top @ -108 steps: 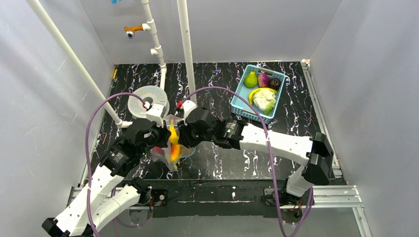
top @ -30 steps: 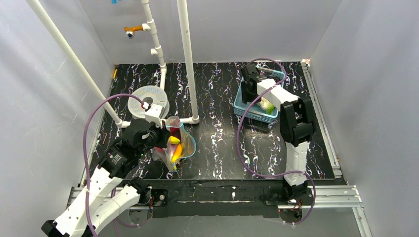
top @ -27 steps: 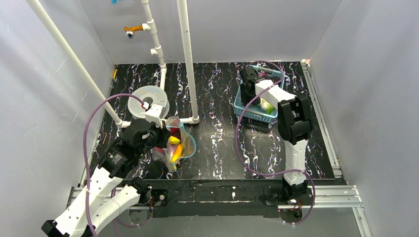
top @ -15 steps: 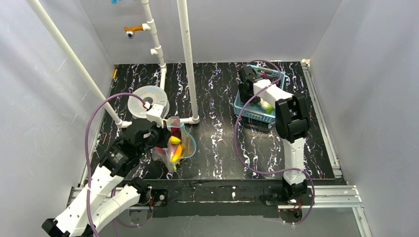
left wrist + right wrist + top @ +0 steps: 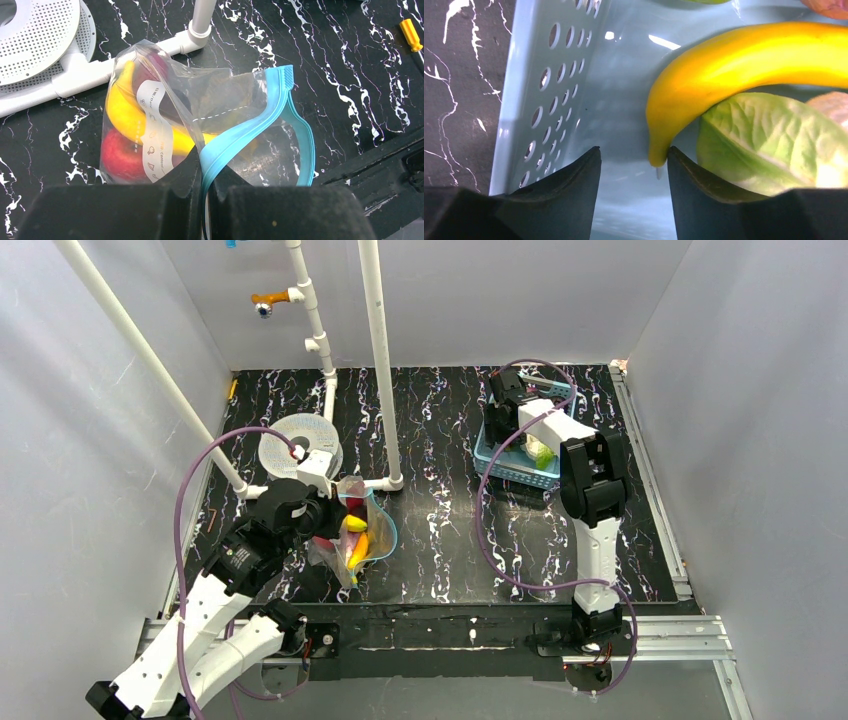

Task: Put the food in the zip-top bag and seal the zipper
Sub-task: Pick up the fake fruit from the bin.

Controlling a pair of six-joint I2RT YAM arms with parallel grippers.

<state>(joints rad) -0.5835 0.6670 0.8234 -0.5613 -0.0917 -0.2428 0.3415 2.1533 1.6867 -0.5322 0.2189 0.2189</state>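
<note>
My left gripper [image 5: 202, 172] is shut on the light-blue zipper [image 5: 250, 130] of the zip-top bag [image 5: 220, 100], holding one side of its gaping mouth. Inside the bag lie a yellow banana [image 5: 125, 115], a red apple [image 5: 120, 157] and a magenta piece [image 5: 155, 65]. From above, the bag [image 5: 357, 530] sits by the left gripper [image 5: 322, 523]. My right gripper [image 5: 633, 155] is open, down inside the light-blue basket [image 5: 549, 75]. The tip of another banana [image 5: 749, 60] touches the inner face of its right finger [image 5: 694, 185]. From above, the right gripper [image 5: 507, 415] hangs over the basket [image 5: 520, 474].
A leafy green piece [image 5: 769, 145] lies against the banana in the basket. A white pipe stand [image 5: 380, 360] and a white perforated disc [image 5: 300, 440] stand behind the bag. A yellow-handled screwdriver [image 5: 411, 41] lies on the black marbled table [image 5: 440, 530].
The right arm has left the bag and reached into the basket, and its jaws are now closing. The left gripper keeps its hold on the zipper.
</note>
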